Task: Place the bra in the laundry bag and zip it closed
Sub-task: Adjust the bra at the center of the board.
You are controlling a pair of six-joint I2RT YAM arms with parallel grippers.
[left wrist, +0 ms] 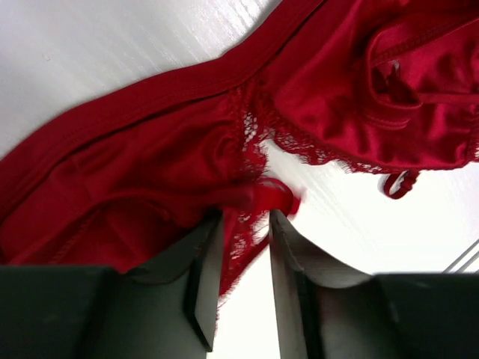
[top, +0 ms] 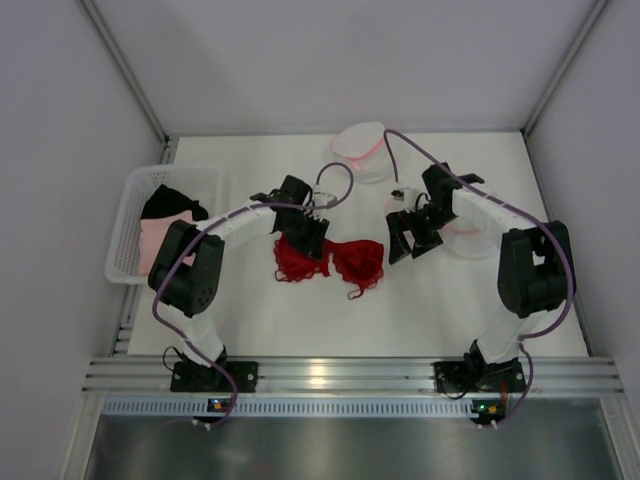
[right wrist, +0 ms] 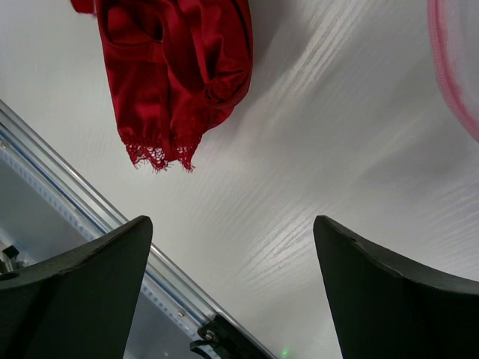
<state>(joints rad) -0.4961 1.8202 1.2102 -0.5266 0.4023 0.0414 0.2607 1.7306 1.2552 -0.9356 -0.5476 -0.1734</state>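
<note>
Hovering over the red bra (top: 335,260) mid-frame on the tabletop (top: 250,310), the left pincer (left wrist: 243,221) straddles its lace narrowly, likely to pinch it, while the right pincer (right wrist: 232,224) gapes wide and empty nearby.

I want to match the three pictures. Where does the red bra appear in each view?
Top external: bra at the centre of the white table.
Left wrist: bra fills the upper frame, lace between tips of the left claw.
Right wrist: bra at upper left.
Shared landmark: the white table.

One red bra (top: 355,263), two round mesh bags (top: 362,150), one white basket (top: 120,228), two robot arms (top: 238,220)
</note>
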